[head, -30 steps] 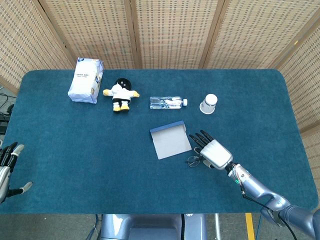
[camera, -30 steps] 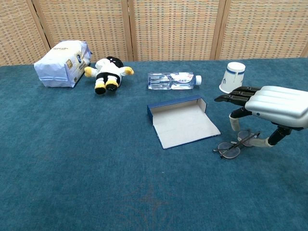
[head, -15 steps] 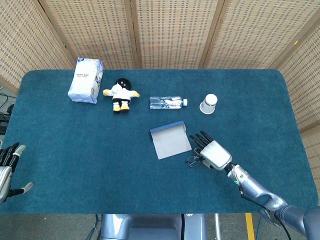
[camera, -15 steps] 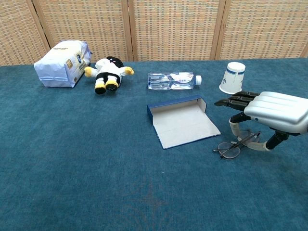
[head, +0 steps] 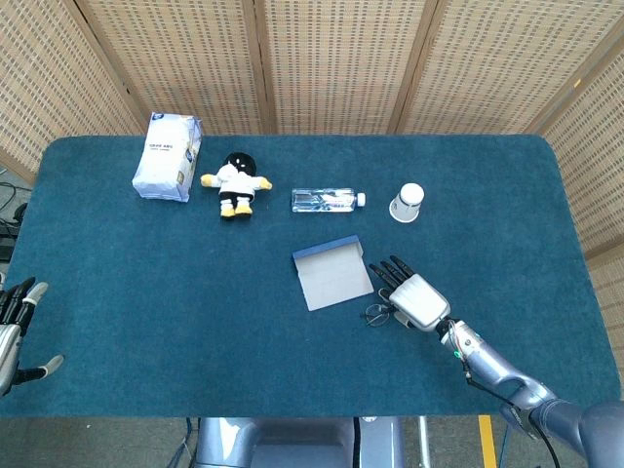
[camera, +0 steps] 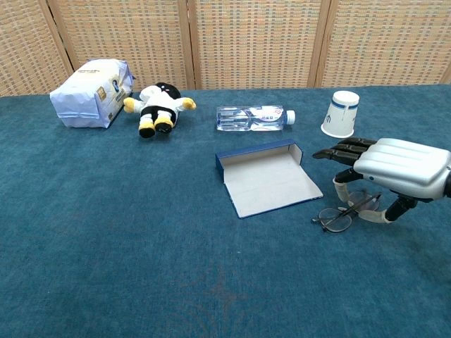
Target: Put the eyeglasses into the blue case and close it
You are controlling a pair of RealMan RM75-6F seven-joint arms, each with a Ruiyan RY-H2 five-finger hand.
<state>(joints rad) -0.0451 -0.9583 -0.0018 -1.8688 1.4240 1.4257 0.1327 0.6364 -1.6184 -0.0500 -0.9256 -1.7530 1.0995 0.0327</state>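
Chest view: right hand (camera: 398,169) is down at the eyeglasses (camera: 344,213), thumb and forefinger on either side of their folded arms, gripping nothing; the glasses are lying on the tabletop (camera: 106,232) just beside the open blue case (camera: 266,177). Left hand (head: 12,327) is hanging open off the tabletop's edge

A broad stretch of bare blue table (head: 175,322) is seen to the left of the open blue case (head: 332,274), reaching to the left hand (head: 12,327) at the table's left edge. Along the far side a row is formed — white bag (head: 168,156), plush toy (head: 235,183), water bottle (head: 327,200), overturned paper cup (head: 407,203). Between case and right hand (camera: 394,165) only a narrow gap is left, taken up by the eyeglasses (camera: 342,213).
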